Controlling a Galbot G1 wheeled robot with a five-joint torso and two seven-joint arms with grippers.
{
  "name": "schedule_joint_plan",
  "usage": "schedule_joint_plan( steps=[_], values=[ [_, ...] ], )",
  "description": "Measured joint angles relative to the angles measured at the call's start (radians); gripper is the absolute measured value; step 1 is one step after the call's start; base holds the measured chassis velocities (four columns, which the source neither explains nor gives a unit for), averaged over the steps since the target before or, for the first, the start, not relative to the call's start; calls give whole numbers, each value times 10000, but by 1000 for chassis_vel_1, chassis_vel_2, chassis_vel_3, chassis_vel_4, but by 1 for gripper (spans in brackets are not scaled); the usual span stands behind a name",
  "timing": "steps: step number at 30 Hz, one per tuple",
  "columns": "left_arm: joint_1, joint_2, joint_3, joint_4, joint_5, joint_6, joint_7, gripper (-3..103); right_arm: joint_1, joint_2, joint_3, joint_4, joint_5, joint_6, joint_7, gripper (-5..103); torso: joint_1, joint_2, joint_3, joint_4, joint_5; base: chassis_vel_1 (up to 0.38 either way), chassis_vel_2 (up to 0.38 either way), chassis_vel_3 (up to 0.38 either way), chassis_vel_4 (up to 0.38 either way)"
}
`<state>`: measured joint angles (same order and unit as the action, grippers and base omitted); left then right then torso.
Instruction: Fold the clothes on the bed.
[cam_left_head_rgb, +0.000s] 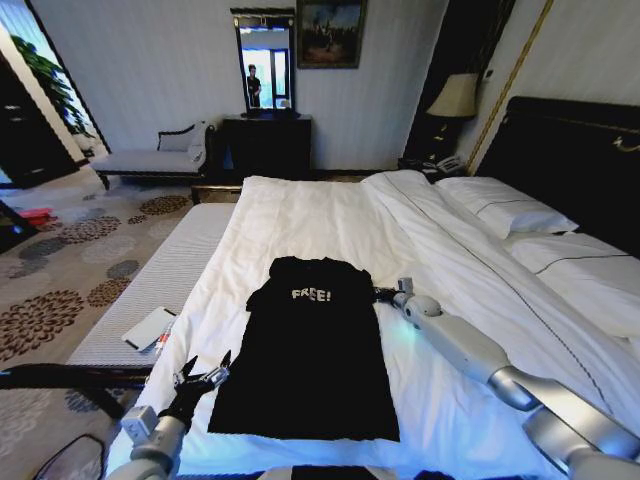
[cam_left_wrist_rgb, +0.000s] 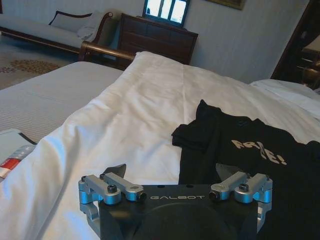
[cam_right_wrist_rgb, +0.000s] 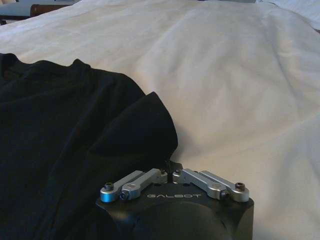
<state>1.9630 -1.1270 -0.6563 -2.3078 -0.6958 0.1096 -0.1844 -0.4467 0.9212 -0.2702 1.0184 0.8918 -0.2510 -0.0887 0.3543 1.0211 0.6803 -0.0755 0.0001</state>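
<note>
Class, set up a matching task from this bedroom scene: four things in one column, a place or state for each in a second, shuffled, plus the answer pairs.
1. T-shirt
2. left gripper
3. right gripper
4. pillows

A. closed at the shirt's right sleeve
B. by the headboard
C. spread flat on the duvet
D. open, near the shirt's lower left edge

Pairs: 1-C, 2-D, 3-A, 4-B

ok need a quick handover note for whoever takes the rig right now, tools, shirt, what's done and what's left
Left tool: open, over the duvet just off the T-shirt's lower left edge, holding nothing.
Right tool: shut at the shirt's right sleeve edge; whether fabric is pinched is unclear.
T-shirt: lying face up on the bed, lettering showing, body spread lengthwise, left sleeve lying out at the side.
Done: shirt laid out.
Left: both sleeves and the body folds.
</note>
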Motion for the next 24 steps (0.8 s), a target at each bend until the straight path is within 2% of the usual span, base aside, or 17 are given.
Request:
schedule_joint_plan(
  steps=[24],
  values=[
    [33, -56, 14, -131, -2, -60, -6, 100, -389, -730, 765, 663, 342, -53, 657, 0, 0, 0, 0, -1, 0, 0, 0, 0, 0]
  ],
)
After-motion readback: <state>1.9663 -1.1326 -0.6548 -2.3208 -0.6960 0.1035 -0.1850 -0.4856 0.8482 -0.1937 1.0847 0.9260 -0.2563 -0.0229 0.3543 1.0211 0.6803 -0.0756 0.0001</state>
